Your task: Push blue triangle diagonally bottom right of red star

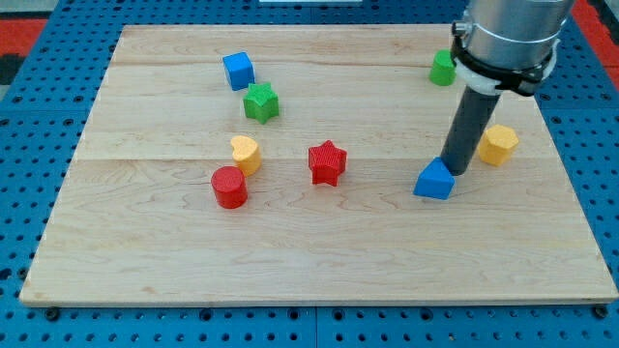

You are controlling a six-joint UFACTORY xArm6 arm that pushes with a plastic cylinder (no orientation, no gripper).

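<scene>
Tip (455, 171) is seen touching the blue triangle (434, 181) at its upper-right edge. Blue triangle is located right of the red star (327, 162), slightly lower, well apart, on the tabletop (319, 251). Yellow block (498, 144) sits just right of the rod. No hand fitted; state not shown.

only one camera is looking at the scene, so no second view is sharing anything with it. it is sitting in front of the table (319, 261) and above it, tilting down at a slant, so the far edge at the view's top is looking narrower than the near edge at the view's bottom. it is standing back far enough that the whole wooden table is fitting in, with blue pegboard (39, 116) showing all around. the arm (508, 39) is entering from the view's top right, cut off by the frame.
</scene>
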